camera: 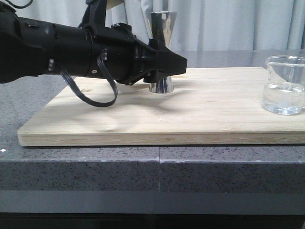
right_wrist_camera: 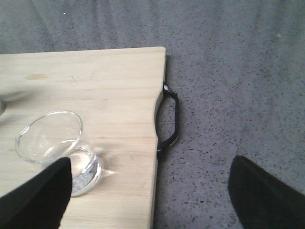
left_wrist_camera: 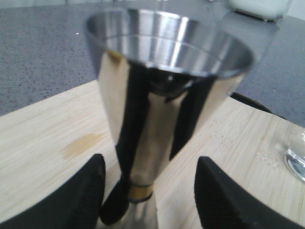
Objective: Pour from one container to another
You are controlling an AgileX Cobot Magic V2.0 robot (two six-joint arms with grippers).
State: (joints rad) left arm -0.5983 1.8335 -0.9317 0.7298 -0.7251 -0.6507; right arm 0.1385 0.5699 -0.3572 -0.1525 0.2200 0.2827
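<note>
The steel jigger stands upright on the wooden board, left of the middle, toward the back. My left gripper reaches in from the left at its waist height. In the left wrist view the jigger with its gold band stands between the open fingers, with a gap on each side. The glass beaker, holding some clear liquid, sits at the board's right end. My right gripper is open above the board's edge, and the beaker lies beside one fingertip, not between the fingers.
The board has a black handle on its right end. Grey speckled counter surrounds the board, with its front edge close to the camera. A pale curtain hangs behind. A white object sits farther off on the counter.
</note>
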